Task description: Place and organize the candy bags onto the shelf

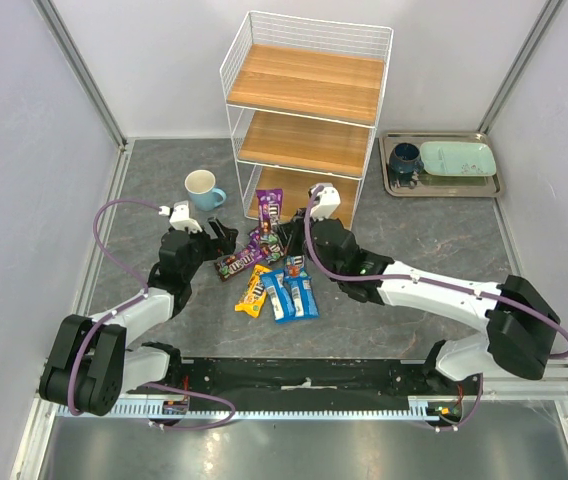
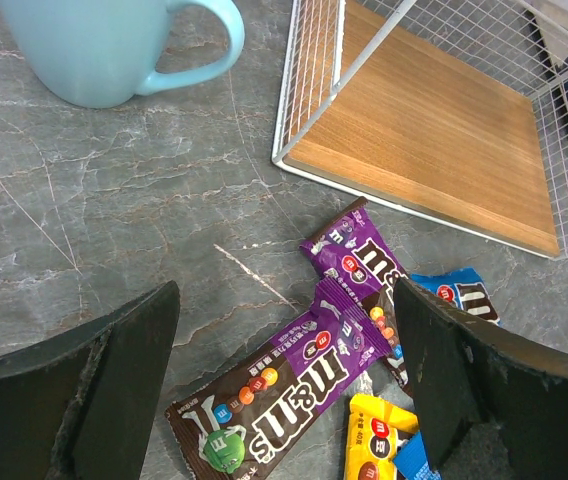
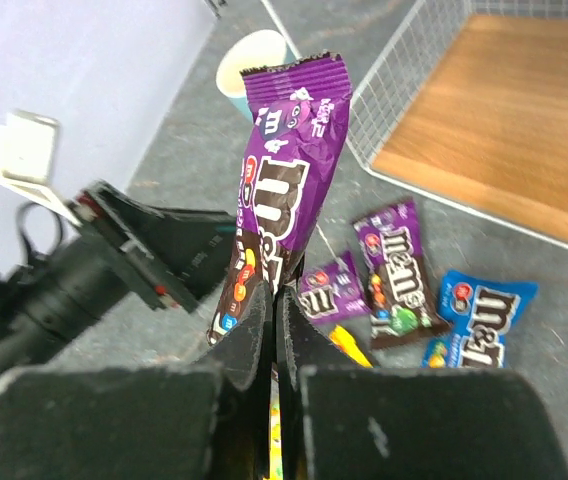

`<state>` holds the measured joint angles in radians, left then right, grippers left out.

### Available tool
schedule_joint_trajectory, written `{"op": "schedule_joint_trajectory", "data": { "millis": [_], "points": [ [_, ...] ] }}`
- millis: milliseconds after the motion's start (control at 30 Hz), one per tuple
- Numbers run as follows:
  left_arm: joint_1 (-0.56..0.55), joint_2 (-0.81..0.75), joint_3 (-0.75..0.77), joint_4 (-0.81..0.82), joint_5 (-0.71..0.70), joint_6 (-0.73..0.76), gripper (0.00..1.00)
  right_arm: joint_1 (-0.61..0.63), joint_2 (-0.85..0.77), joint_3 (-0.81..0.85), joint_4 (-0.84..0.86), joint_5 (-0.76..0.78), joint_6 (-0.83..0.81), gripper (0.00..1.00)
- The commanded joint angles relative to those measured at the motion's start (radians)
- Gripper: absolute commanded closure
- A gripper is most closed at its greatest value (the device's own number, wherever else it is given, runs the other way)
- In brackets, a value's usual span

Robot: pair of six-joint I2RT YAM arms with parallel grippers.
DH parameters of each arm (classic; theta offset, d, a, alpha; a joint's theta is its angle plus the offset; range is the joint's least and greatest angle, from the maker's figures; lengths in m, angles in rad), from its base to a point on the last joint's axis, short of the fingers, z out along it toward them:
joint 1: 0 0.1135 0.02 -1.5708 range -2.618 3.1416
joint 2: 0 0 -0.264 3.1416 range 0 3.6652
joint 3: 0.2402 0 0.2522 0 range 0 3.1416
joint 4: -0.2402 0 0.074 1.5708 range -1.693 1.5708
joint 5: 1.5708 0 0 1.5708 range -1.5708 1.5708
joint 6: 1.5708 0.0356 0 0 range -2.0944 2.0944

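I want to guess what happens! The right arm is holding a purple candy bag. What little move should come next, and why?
Probably ease the purple bag forward toward the bottom board of the shelf. The right gripper is shut on the bag's lower end, and that board looks bare.

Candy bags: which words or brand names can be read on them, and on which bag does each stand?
"m&m's": lying purple bag, left wrist view.
"m&m's": held purple bag, in the shut right end effector.
"m&m": blue bag, ending unclear.
Small print on all bags: too small to read.
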<state>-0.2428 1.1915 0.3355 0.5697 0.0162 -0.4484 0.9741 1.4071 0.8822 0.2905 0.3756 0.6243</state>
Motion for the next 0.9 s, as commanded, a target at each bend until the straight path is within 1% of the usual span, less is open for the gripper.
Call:
{"op": "schedule_joint_trajectory", "data": {
  "millis": [0, 67, 200, 333, 400, 500, 667, 867],
  "points": [
    [-0.003, -0.015, 0.031, 0.016, -0.013, -0.030, 0.06, 0.024, -0.036, 0.110, -0.020, 0.042, -0.052, 1.00],
    [-0.003, -0.015, 0.031, 0.016, -0.013, -0.030, 0.06, 0.026, -0.046, 0.136, -0.033, 0.046, -0.061, 1.00],
    [-0.003, -0.013, 0.033, 0.015, -0.013, -0.032, 0.06, 0.026, -0.053, 0.181, -0.043, 0.109, -0.101, 1.00],
    [-0.003, -0.013, 0.033, 0.016, -0.015, -0.032, 0.06, 0.026, -0.020, 0.257, -0.060, 0.137, -0.150, 1.00],
    [-0.003, -0.012, 0.033, 0.015, -0.015, -0.032, 0.06, 0.026, -0.001, 0.268, -0.066, 0.140, -0.152, 1.00],
    [-0.003, -0.013, 0.033, 0.013, -0.036, -0.030, 0.06, 0.026, 0.010, 0.242, -0.038, 0.132, -0.137, 1.00],
    [-0.003, -0.015, 0.033, 0.013, -0.038, -0.032, 0.06, 0.028, 0.013, 0.123, 0.032, 0.121, -0.101, 1.00],
    [-0.003, -0.021, 0.030, 0.009, -0.047, -0.032, 0.06, 0.040, 0.064, 0.009, 0.157, 0.134, -0.077, 1.00]
  ]
}}
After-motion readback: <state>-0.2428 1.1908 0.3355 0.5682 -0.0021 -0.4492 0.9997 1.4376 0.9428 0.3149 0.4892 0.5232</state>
